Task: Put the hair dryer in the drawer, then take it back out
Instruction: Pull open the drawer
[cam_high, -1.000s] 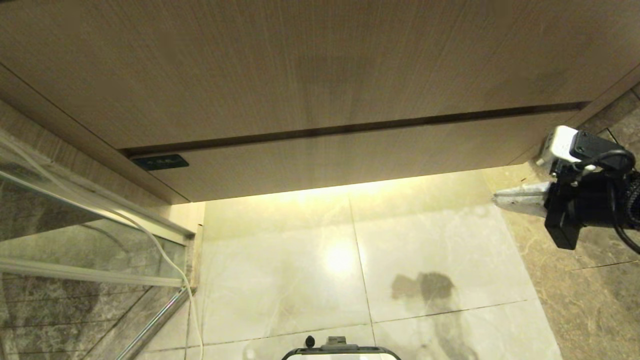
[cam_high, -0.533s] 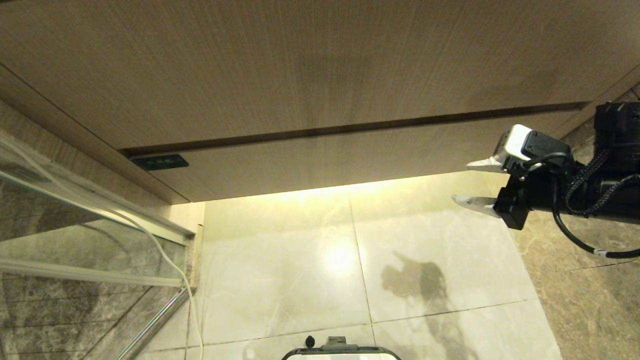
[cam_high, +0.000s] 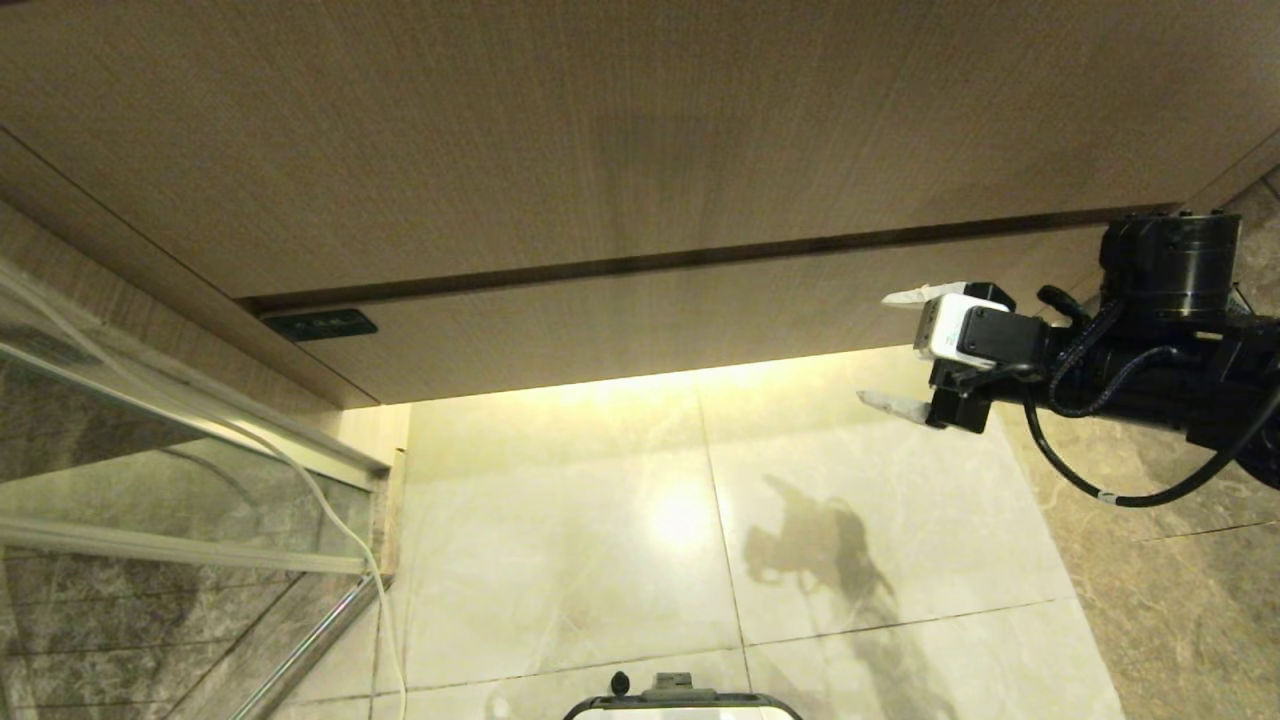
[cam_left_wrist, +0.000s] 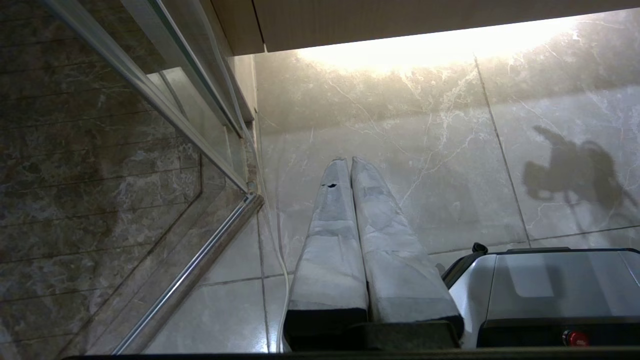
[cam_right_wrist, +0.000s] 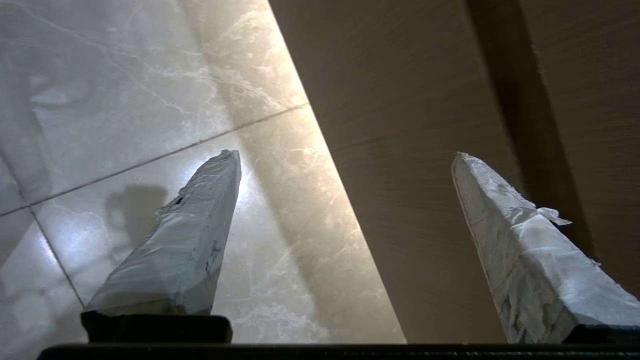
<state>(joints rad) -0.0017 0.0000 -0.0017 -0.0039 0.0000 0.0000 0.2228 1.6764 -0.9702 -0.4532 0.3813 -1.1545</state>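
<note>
The drawer (cam_high: 680, 325) is sitting fully closed, its plain light-wood front flush under the taller wood panel (cam_high: 600, 130) and marked only by a small dark label (cam_high: 320, 324) at its left end. The right gripper (cam_high: 885, 348) is hanging in front of the drawer's right end, fingers spread wide and empty, one tip level with the drawer front and the other below the drawer's bottom edge, over the lit floor (cam_high: 620, 520). In the right wrist view the two padded fingers (cam_right_wrist: 190, 250) are straddling that bottom edge, with wood on one side and tile on the other.

The hair dryer is not showing in any view, so the step in hand looks like opening the drawer first. With no handle to take, the likely purchase is the top edge (the dark gap above the drawer, between it and the panel, looks wide enough for a fingertip). Doing it well probably means bringing a fingertip into that gap, hooking behind the edge, and pulling straight out, square to the drawer front; a pull from the right end alone may rack a wide drawer, so a spot nearer the drawer's middle would be kinder.

The left gripper (cam_left_wrist: 347, 165) is parked low, well away from the drawer, fingers pressed together and holding nothing.
</note>
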